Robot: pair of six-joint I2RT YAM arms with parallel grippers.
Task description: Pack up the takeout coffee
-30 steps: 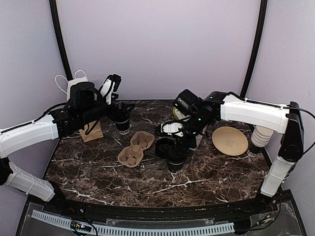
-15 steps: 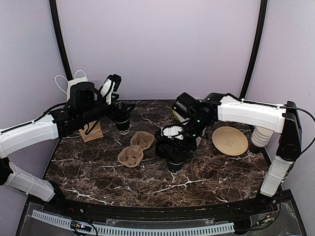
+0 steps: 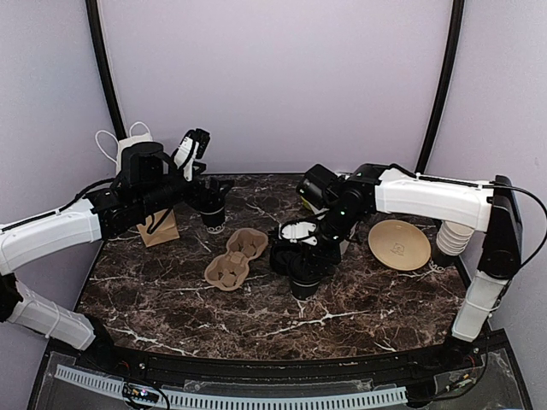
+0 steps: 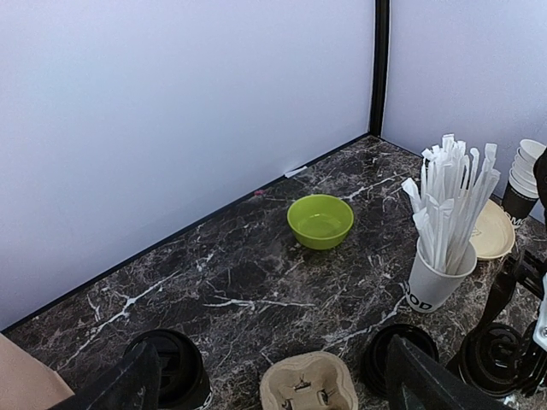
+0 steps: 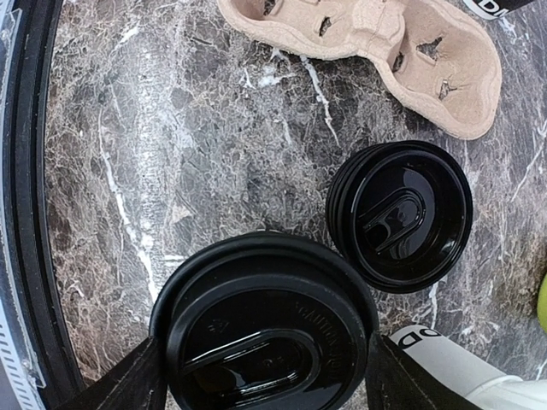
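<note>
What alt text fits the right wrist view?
Top-down on a lidded black cup, flanked by the right gripper's two fingers; whether they touch it is unclear. Beyond it on the dark marble table sit a stack of black lids and a cardboard carrier.

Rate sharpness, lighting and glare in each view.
Top external: even, soft light, sharp throughout, no glare on the marble table. Left wrist: green bowl crisp, its own fingers dark and soft. Right wrist: lidded cup glossy, mild sheen, no blur.
</note>
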